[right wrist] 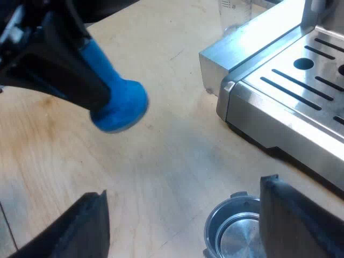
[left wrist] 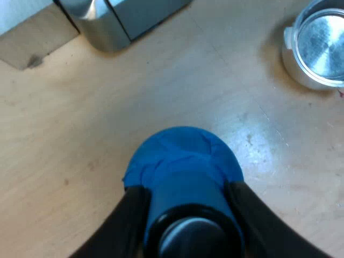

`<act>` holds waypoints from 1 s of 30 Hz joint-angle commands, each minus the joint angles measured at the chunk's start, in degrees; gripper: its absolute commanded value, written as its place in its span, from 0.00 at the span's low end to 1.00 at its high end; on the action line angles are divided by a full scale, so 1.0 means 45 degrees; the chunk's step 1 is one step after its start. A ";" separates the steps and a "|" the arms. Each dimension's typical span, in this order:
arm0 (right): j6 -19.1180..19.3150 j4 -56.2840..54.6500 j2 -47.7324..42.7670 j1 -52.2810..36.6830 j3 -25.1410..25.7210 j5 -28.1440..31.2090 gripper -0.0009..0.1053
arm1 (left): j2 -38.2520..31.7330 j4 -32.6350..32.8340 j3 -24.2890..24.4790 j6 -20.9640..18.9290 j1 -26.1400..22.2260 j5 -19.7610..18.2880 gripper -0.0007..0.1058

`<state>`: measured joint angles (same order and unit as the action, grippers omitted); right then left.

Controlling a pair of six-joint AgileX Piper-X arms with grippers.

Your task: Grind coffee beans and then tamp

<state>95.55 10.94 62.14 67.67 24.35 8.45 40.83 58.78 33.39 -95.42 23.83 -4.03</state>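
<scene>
My left gripper point(left wrist: 185, 196) is shut on the blue tamper point(left wrist: 183, 156), its black fingers point(left wrist: 131, 215) clamped on both sides of the tamper's body. In the right wrist view the tamper point(right wrist: 121, 107) hangs tilted over the wooden table, held by the left gripper point(right wrist: 80, 75). The metal holder's round basket point(left wrist: 320, 45) lies on the table a short way from the tamper and looks empty and shiny inside. My right gripper point(right wrist: 188, 226) is open, its fingers point(right wrist: 80, 226) wide apart, with the basket point(right wrist: 236, 234) between them near one finger. The holder's handle is hidden.
The espresso machine's steel base and slotted drip tray point(right wrist: 290, 91) stand close to the basket; a corner of the machine point(left wrist: 115, 24) lies beyond the tamper. A measuring glass point(right wrist: 235, 13) stands by the machine's far corner. Bare wooden table point(right wrist: 161, 161) lies between tamper and machine.
</scene>
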 commanded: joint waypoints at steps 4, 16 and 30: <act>0.0045 -0.0042 -0.0146 0.0001 0.0044 -0.0131 0.58 | -0.1043 0.0616 0.0169 -0.0144 0.0493 0.0102 0.01; 0.0045 -0.3272 -0.2346 0.0001 0.0086 0.0226 0.58 | -0.1145 0.1071 0.1969 -0.0144 0.0737 -0.0182 0.01; 0.0721 -0.5048 -0.3919 0.0001 -0.0640 0.0372 0.58 | -0.1115 0.1071 0.2280 -0.0144 0.1432 -0.0659 0.01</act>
<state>98.08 -12.34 45.05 67.67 22.01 10.19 36.05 63.79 43.16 -95.60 29.61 -6.86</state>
